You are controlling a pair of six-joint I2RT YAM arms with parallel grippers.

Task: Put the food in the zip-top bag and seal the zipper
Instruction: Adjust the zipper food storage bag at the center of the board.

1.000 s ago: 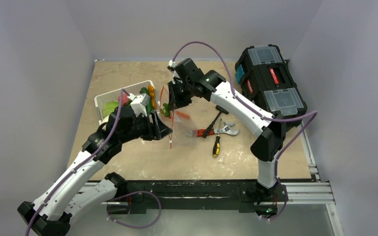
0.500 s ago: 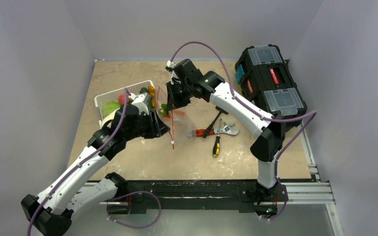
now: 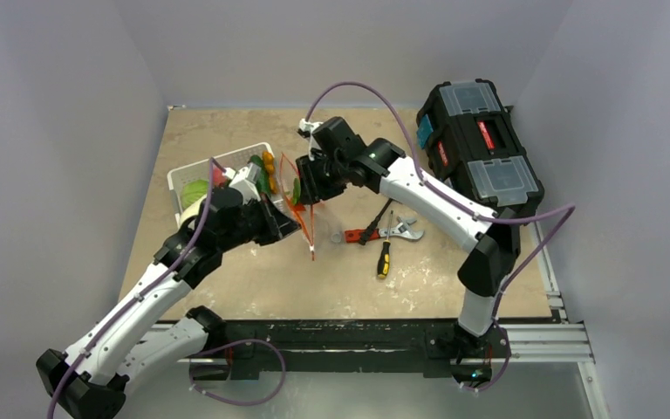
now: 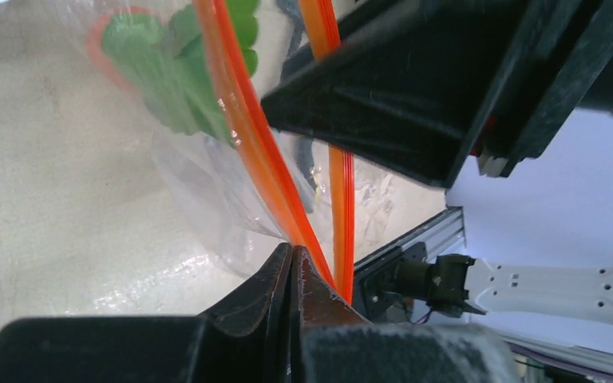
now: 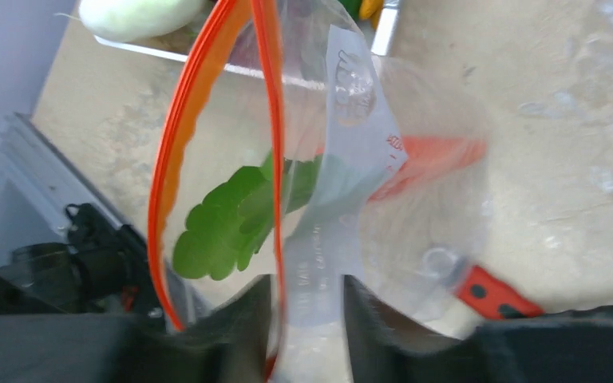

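The zip-top bag (image 3: 304, 202) hangs above the table between both grippers, its mouth spread. My left gripper (image 3: 293, 229) (image 4: 294, 251) is shut on the near end of the zipper (image 4: 239, 120), the red-orange strip that comes out from between its fingertips. My right gripper (image 3: 305, 188) (image 5: 307, 295) is open, its jaws standing on either side of the bag's wall and the zipper (image 5: 194, 92) without pinching them. Inside the bag lie leafy greens (image 5: 223, 223) (image 4: 168, 72) and an orange carrot (image 5: 431, 155). More food, including a green cabbage (image 3: 194, 190), sits in the white basket (image 3: 181, 177).
A black toolbox (image 3: 475, 144) stands at the back right. On the table right of the bag lie a red-handled wrench (image 3: 384, 233), a hammer (image 3: 377, 220) and a yellow-handled screwdriver (image 3: 385, 257). The basket is close behind my left arm.
My left gripper has shut on the zipper strip. My right gripper has opened and let go of the bag. The bag's mouth now stands wider.
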